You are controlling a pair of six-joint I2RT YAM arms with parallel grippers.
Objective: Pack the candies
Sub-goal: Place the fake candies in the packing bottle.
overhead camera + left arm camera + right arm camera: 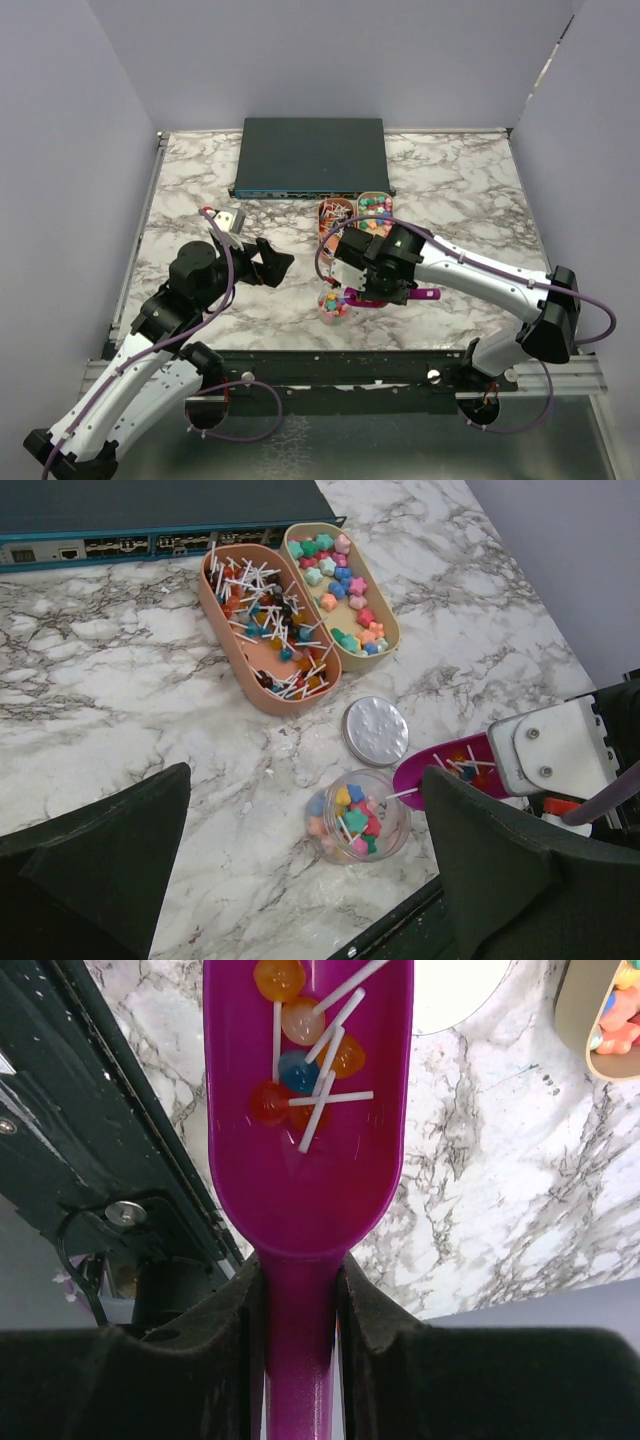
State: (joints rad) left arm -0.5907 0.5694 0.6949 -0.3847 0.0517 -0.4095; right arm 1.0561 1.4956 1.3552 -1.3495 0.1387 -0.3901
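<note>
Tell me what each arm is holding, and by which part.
The right end effector grips the purple scoop by its handle, just behind the bowl holding a few lollipops. The left end effector is open and holds nothing.

Two arms, same build. Left arm: white tubular links, chunky black joint housings, a thin purple cable running along it and curling at the base. White wrist bracket with a red tip. Left gripper all black, with matte wedge-shaped fingers. Right arm: same white links and black joints, second purple cable off the elbow. Right gripper black, with a white plate carrying two silver screws; soft-looking black finger pads.
</note>
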